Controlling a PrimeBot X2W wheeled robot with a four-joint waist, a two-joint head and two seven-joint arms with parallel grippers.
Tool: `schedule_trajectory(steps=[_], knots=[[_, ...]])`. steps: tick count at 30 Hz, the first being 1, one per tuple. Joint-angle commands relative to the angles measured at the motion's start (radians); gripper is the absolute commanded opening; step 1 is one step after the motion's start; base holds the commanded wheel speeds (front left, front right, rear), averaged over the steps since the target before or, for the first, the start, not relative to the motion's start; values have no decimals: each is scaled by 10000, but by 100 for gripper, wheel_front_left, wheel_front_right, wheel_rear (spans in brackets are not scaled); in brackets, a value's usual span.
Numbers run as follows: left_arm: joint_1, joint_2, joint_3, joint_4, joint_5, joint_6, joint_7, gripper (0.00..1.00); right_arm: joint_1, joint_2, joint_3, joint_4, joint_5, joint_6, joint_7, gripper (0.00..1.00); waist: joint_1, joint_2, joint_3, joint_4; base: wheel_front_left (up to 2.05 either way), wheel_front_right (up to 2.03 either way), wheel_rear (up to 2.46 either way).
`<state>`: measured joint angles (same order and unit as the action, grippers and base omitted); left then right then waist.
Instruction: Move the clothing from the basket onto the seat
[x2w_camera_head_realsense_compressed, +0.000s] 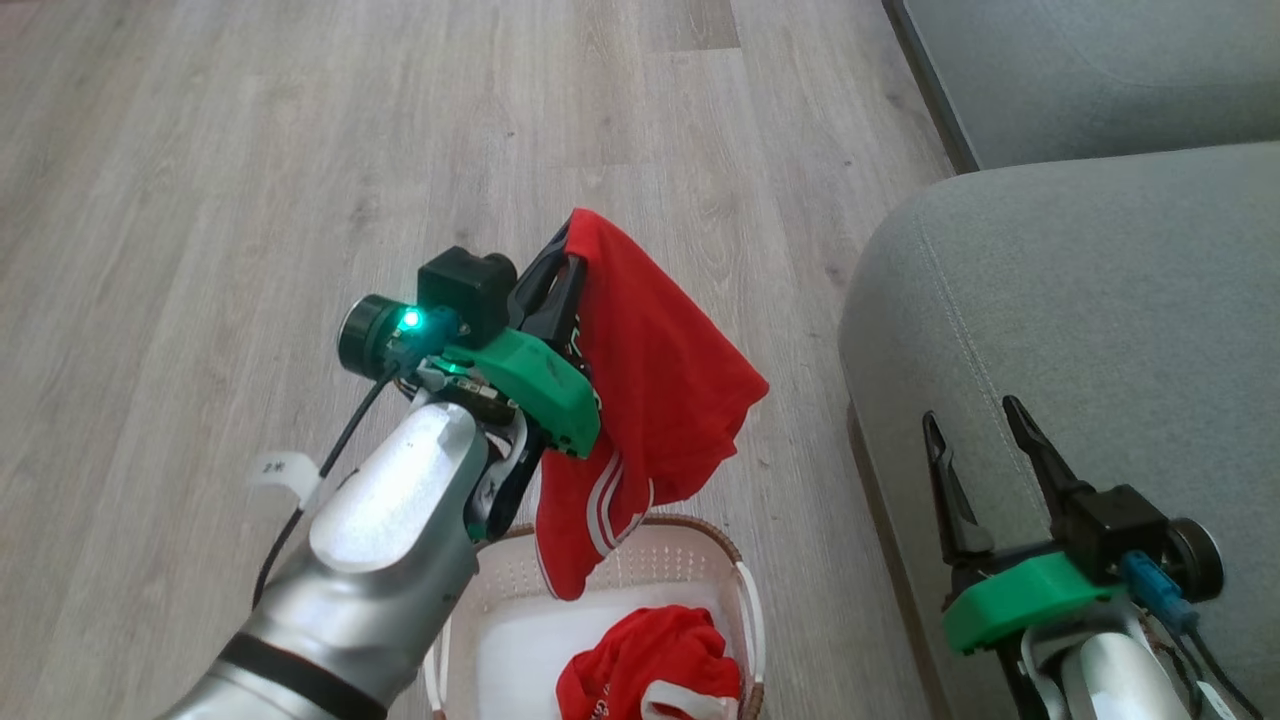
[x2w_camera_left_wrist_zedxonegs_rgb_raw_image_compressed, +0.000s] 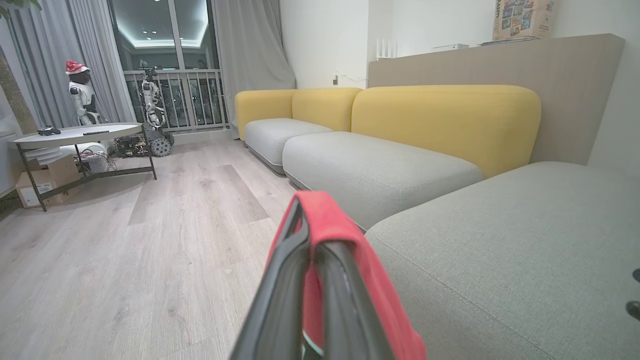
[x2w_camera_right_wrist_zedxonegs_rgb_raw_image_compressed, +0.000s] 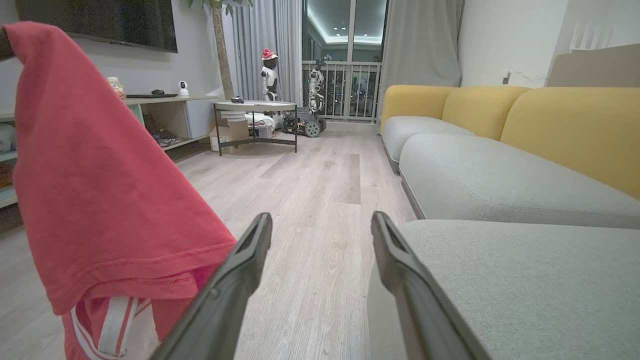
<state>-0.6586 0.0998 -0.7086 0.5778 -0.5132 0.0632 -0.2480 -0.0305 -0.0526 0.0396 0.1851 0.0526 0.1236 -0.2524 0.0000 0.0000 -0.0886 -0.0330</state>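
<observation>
My left gripper (x2w_camera_head_realsense_compressed: 565, 258) is shut on a red garment (x2w_camera_head_realsense_compressed: 650, 400) with white striped trim, lifted above the basket (x2w_camera_head_realsense_compressed: 745, 600) so the cloth hangs down to the rim. In the left wrist view the fabric (x2w_camera_left_wrist_zedxonegs_rgb_raw_image_compressed: 345, 235) drapes over the closed fingers. A second red piece of clothing (x2w_camera_head_realsense_compressed: 650, 675) lies crumpled in the basket. The grey seat (x2w_camera_head_realsense_compressed: 1100, 330) is to the right of the held garment. My right gripper (x2w_camera_head_realsense_compressed: 975, 415) stands open over the seat's front edge, nothing between its fingers; in its wrist view the hanging garment (x2w_camera_right_wrist_zedxonegs_rgb_raw_image_compressed: 100, 190) is on the left.
Pale wooden floor (x2w_camera_head_realsense_compressed: 300, 150) stretches ahead and left. More grey sofa cushions with yellow backs (x2w_camera_left_wrist_zedxonegs_rgb_raw_image_compressed: 440, 120) run along the wall. A round low table (x2w_camera_left_wrist_zedxonegs_rgb_raw_image_compressed: 80, 134) and small robot figures stand far off by the window.
</observation>
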Motion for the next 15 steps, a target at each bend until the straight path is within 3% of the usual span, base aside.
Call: schedule_trajectory(steps=[1,8,15], knots=[[-431,240,408,-345,114,28,-136,0,-282,23,201,-398,21,71,-94,100,0,0,-11,20,0,0,0],[-453,187,406,-451,205,-47,-137,0,-460,22,315,-129,-271,71,-94,100,0,0,-47,142,0,0,0],[-453,73,397,-612,232,-167,-137,0,-1136,-411,653,578,-331,71,-94,100,0,0,-54,337,0,0,0]])
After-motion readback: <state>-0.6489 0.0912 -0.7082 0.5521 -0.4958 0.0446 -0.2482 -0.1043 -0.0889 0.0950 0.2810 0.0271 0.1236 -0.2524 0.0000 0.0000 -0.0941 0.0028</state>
